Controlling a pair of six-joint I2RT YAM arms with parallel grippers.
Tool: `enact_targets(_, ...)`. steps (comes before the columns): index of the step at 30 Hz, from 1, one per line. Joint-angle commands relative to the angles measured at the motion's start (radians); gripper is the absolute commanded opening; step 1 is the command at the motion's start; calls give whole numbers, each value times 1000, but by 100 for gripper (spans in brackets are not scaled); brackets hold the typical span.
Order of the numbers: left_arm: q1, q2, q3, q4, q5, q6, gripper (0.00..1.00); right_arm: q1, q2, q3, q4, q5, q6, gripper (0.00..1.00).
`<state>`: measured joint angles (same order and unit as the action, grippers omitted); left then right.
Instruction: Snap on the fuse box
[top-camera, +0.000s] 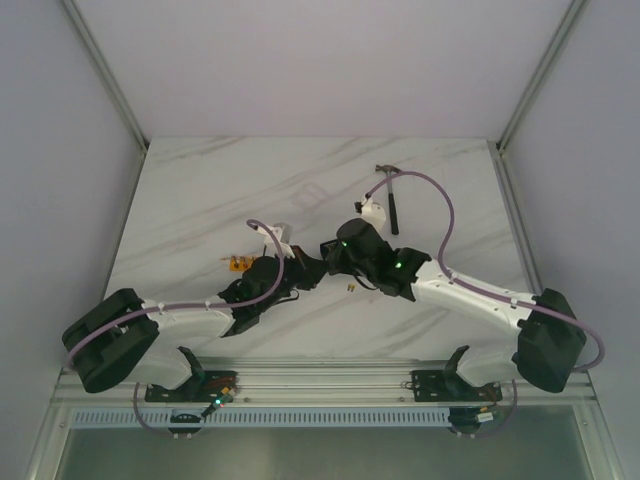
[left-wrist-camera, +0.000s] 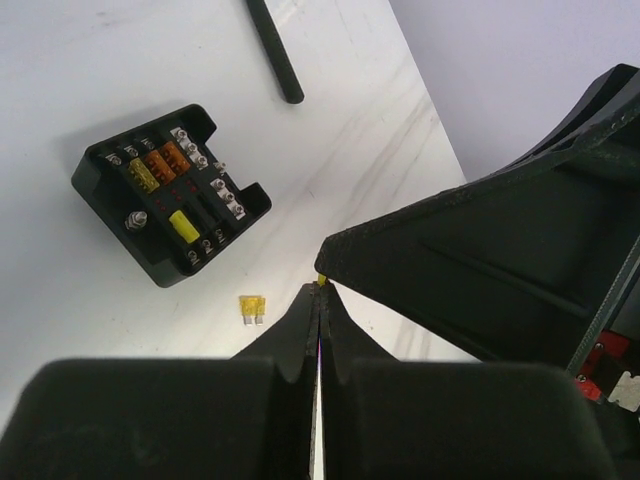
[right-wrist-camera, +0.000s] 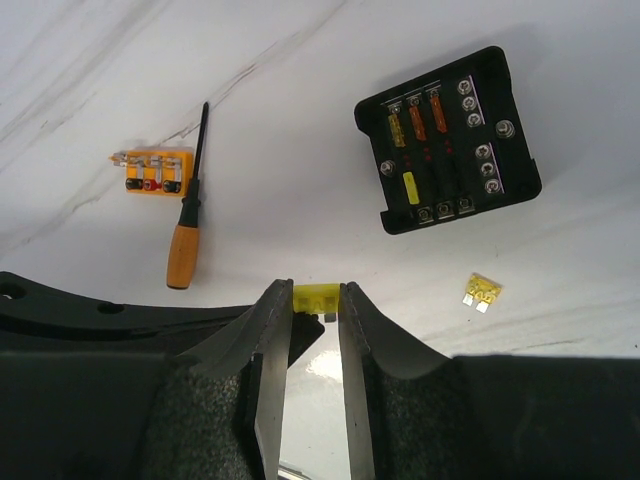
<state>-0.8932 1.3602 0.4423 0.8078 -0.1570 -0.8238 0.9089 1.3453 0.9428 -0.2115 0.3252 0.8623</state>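
Observation:
The fuse box (left-wrist-camera: 170, 195) (right-wrist-camera: 447, 140), black, square and without a lid, lies flat on the white table with orange and yellow fuses in its slots. My right gripper (right-wrist-camera: 316, 292) (top-camera: 333, 252) is shut on a small yellow fuse (right-wrist-camera: 316, 297) above the table, short of the box. My left gripper (left-wrist-camera: 321, 288) (top-camera: 305, 268) is shut. Its tips touch the lower edge of that same fuse, a yellow sliver (left-wrist-camera: 322, 279) at their seam. Whether they pinch it I cannot tell. The top view does not show the box plainly.
A loose yellow fuse (left-wrist-camera: 252, 308) (right-wrist-camera: 482, 291) lies on the table near the box. An orange terminal block (right-wrist-camera: 152, 171) and an orange-handled screwdriver (right-wrist-camera: 188, 220) lie to the left in the right wrist view. A hammer (top-camera: 392, 195) lies at the back.

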Motion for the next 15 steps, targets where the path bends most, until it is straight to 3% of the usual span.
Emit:
enact_targets(1, 0, -21, 35, 17, 12, 47, 0, 1, -41, -5, 24, -6, -40, 27)
enact_targets(7, 62, -26, 25, 29, 144, 103, 0, -40, -136, -8, 44, -35, -283, 41)
enact_targets(15, 173, -68, 30, 31, 420, 227, 0, -238, -235, -23, 54, -435, -592, 46)
